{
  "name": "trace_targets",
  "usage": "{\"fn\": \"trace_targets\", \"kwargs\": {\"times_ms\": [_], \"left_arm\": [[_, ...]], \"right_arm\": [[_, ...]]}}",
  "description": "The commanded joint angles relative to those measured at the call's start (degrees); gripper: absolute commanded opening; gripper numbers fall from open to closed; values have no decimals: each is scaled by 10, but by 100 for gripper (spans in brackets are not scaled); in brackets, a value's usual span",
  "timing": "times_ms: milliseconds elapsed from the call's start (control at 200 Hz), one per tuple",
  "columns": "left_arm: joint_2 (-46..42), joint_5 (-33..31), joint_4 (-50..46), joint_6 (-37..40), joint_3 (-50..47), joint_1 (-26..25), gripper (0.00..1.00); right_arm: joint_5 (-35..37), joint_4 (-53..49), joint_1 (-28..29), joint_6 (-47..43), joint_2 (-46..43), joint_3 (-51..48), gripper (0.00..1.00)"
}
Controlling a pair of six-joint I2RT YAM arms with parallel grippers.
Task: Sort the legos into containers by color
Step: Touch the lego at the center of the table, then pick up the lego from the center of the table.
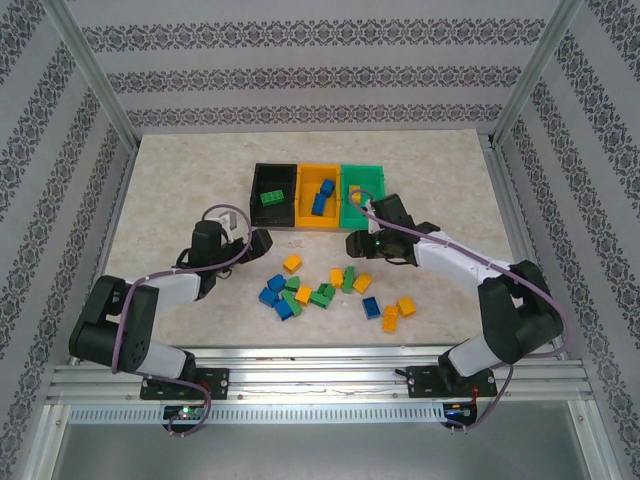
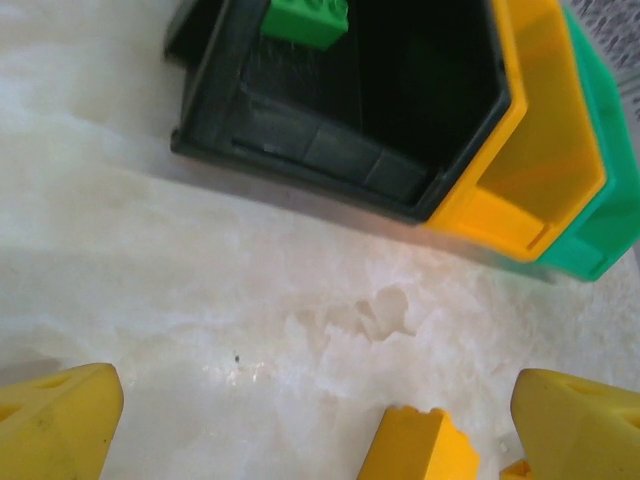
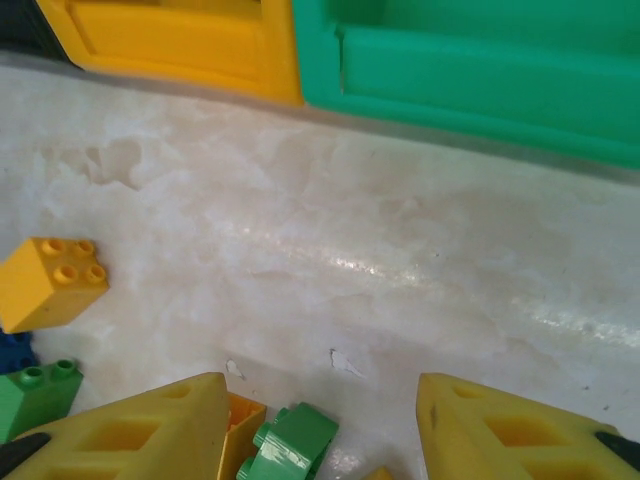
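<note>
Nearest the arm bases, the loose legos [image 1: 335,290] lie scattered on the table [image 1: 160,190] between the two arms, in blue, green and yellow-orange, several of them touching. The left gripper [image 2: 315,400] is low over the table with its jaws wide and nothing held; a yellow brick [image 2: 415,450] lies on the table between its fingers. The right gripper [image 3: 320,390] is at the far edge of the pile, jaws part open and empty. A bare strip of table separates the pile from the bins. Three bins stand in a row with their walls touching. The black bin [image 1: 275,175], on the left, holds a green brick [image 2: 305,18]. The yellow bin [image 1: 312,178], in the centre, holds two blue bricks [image 1: 324,195]. The green bin [image 1: 365,175], on the right, holds a yellow brick. Bare table runs left, right and behind the row to the table's edges.
</note>
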Motion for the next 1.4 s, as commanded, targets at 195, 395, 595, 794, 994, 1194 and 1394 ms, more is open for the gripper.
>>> {"fn": "trace_targets", "kwargs": {"times_ms": [195,395,595,794,994,1194,1394], "left_arm": [[-69,-59,-202,95,66,-49,100],[-59,-58,-219,101,78,-51,100],[-35,-40,-177,117,73,-51,100],[-42,-51,-195,148,80,-50,100],[-63,-72,-224,173,74,-49,99],[-47,-41,-179,160,62,-48,99],[-48,-24,-161,150,53,-47,99]], "right_arm": [[-67,14,12,22,5,-38,49],[-23,-46,58,27,40,-20,47],[8,-57,83,34,90,11,45],[36,-80,95,41,115,44,36],[60,-120,110,50,103,57,36],[65,-152,123,61,67,54,37],[70,-177,132,64,58,52,37]]}}
